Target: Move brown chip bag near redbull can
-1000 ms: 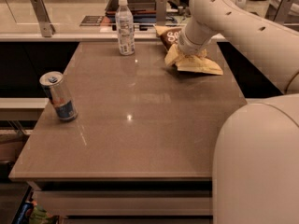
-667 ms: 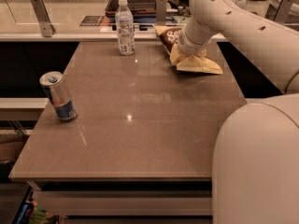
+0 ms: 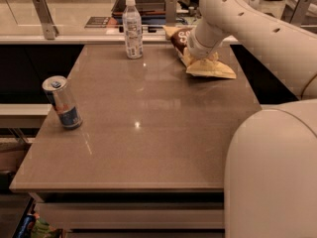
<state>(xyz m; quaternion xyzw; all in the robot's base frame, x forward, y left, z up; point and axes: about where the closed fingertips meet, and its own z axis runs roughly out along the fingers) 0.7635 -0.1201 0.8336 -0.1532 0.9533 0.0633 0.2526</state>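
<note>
The brown chip bag (image 3: 198, 58) lies at the far right of the table, its dark brown top with white lettering toward the back and its pale yellow end toward the front. My gripper (image 3: 194, 52) is down on the bag, at the end of the white arm that reaches in from the right, and the arm hides most of it. The redbull can (image 3: 62, 103) stands upright near the table's left edge, far from the bag.
A clear water bottle (image 3: 132, 29) with a white cap stands at the back of the brown table (image 3: 148, 133). A counter with metal posts (image 3: 43, 18) runs behind the table. Part of my white arm (image 3: 272, 177) fills the lower right.
The arm has not moved, but the gripper has closed; the bag's front end looks a little flatter. The can and bottle have not moved.
</note>
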